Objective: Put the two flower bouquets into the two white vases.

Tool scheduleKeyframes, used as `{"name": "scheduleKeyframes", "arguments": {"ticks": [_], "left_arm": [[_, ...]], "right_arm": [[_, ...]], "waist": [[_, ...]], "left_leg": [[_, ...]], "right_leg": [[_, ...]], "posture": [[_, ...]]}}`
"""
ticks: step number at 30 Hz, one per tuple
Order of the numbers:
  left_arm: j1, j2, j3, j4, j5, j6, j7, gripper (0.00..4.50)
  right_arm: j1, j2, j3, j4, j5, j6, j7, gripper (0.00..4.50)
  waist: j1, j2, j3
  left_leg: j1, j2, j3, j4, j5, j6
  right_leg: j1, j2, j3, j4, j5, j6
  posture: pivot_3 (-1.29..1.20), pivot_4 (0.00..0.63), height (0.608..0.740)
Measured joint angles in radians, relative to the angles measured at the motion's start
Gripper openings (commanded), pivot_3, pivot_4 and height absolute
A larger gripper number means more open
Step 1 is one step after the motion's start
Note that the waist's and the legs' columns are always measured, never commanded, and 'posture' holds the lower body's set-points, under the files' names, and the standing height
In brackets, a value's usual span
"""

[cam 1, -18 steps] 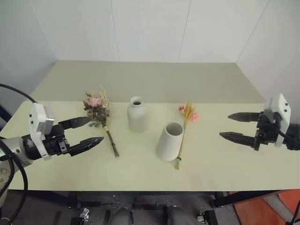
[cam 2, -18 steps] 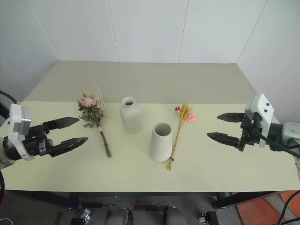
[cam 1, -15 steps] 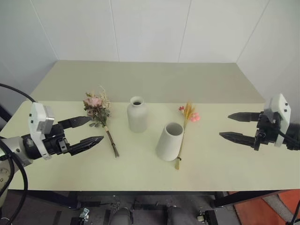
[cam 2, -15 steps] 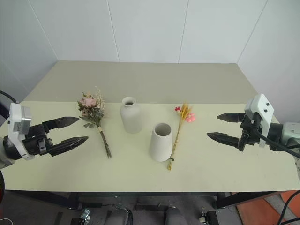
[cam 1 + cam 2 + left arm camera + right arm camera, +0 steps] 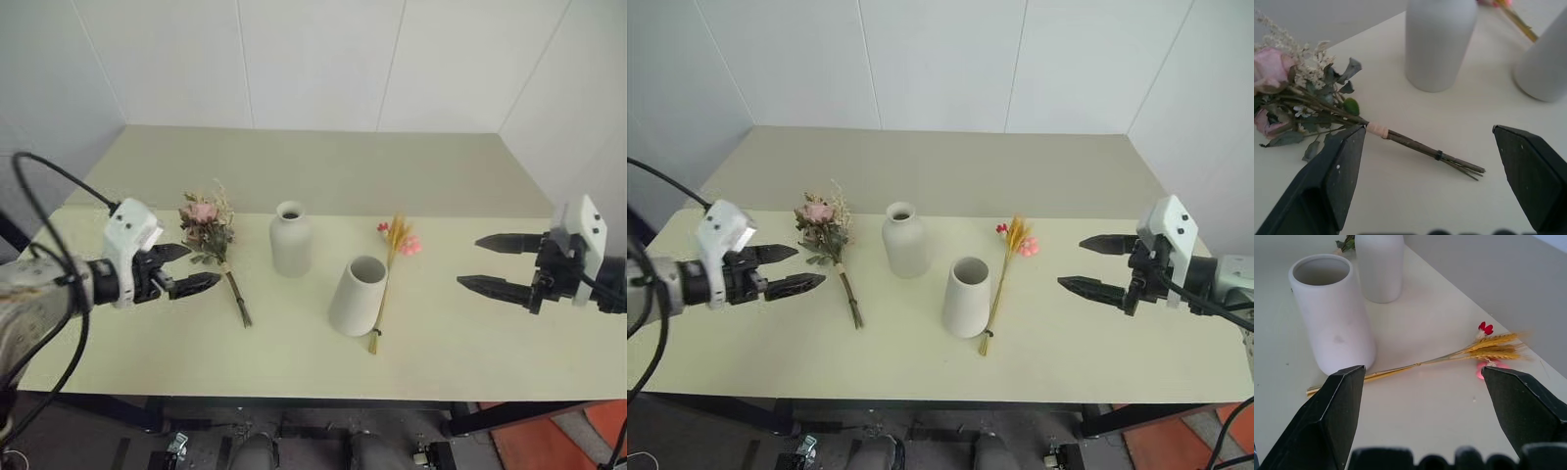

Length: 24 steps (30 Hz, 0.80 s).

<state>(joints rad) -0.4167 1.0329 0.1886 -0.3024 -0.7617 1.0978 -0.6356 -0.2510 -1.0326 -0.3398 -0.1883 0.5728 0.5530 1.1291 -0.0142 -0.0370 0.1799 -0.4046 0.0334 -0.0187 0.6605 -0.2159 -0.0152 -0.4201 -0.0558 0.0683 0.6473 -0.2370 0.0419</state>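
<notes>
Both bouquets lie flat on the pale table, neither yet in a vase. The bushy pink bouquet sits left of centre, its stems trailing toward the lower middle of the frame. The bottle-shaped vase stands just right of it; the cone-shaped vase stands at centre. The slim yellow-orange bouquet lies just beside the cone vase's right flank.

The left gripper, at left, hangs spread wide and empty beside the bushy stems. The right gripper, at right, is likewise wide and empty, well apart from the slim bouquet.

Risks: thin stems lying flat may slip a pinch. The slim bouquet is close to the cone vase, so a reach could tip that vase. The bushy bundle may jam in the bottle's narrow neck.
</notes>
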Motion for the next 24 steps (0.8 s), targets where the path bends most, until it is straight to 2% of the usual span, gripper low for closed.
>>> {"name": "scheduleKeyframes", "arguments": {"ticks": [1,5,9,13,17,24], "left_arm": [[-0.094,-0.046,-0.044,0.046,0.019,0.090,0.059,4.50],[-0.278,-0.198,-0.149,0.171,0.126,0.304,0.250,4.50],[-0.340,-0.335,-0.195,0.284,0.222,0.383,0.359,4.50],[-0.380,-0.408,-0.230,0.361,0.302,0.378,0.413,4.50],[-0.411,-0.457,-0.265,0.455,0.378,0.309,0.433,3.32],[-0.426,-0.464,-0.279,0.501,0.440,0.245,0.410,1.02]], "right_arm": [[0.000,0.002,0.001,0.000,0.000,0.000,-0.002,4.46],[0.005,0.018,-0.001,-0.015,0.001,0.000,-0.017,4.46],[0.028,0.032,-0.003,-0.037,0.002,0.000,-0.024,4.46],[0.033,0.042,-0.010,-0.047,0.004,0.000,-0.033,4.46],[0.042,0.046,-0.027,-0.072,0.021,0.000,-0.043,4.50],[0.080,0.047,-0.042,-0.098,0.039,0.000,-0.052,4.50]], "waist": [[0.001,0.000,0.000],[-0.001,0.000,0.000],[-0.008,-0.001,0.000],[-0.007,-0.001,0.000],[-0.003,-0.001,0.000],[-0.004,-0.001,0.000]], "left_leg": [[-0.001,0.000,0.000,0.000,0.000,0.000],[-0.002,-0.001,-0.001,0.000,0.000,0.000],[-0.002,-0.001,-0.002,0.000,0.000,0.000],[-0.001,-0.001,-0.002,0.000,0.000,0.000],[-0.001,-0.002,-0.002,0.000,0.000,0.000],[-0.001,-0.002,-0.002,0.000,0.000,0.000]], "right_leg": [[-0.001,0.000,0.000,0.000,0.000,0.000],[-0.001,0.000,0.000,0.000,0.002,-0.002],[-0.002,0.000,0.000,0.001,0.002,-0.003],[-0.001,0.000,0.000,0.001,0.002,-0.003],[-0.001,0.000,0.000,0.001,0.002,-0.003],[-0.001,-0.001,0.000,0.001,0.002,-0.003]], "posture": [[0.00,0.150,0.740],[0.00,0.150,0.740],[0.00,0.150,0.740],[0.00,0.150,0.740],[0.00,0.150,0.740],[0.00,0.150,0.740]]}}
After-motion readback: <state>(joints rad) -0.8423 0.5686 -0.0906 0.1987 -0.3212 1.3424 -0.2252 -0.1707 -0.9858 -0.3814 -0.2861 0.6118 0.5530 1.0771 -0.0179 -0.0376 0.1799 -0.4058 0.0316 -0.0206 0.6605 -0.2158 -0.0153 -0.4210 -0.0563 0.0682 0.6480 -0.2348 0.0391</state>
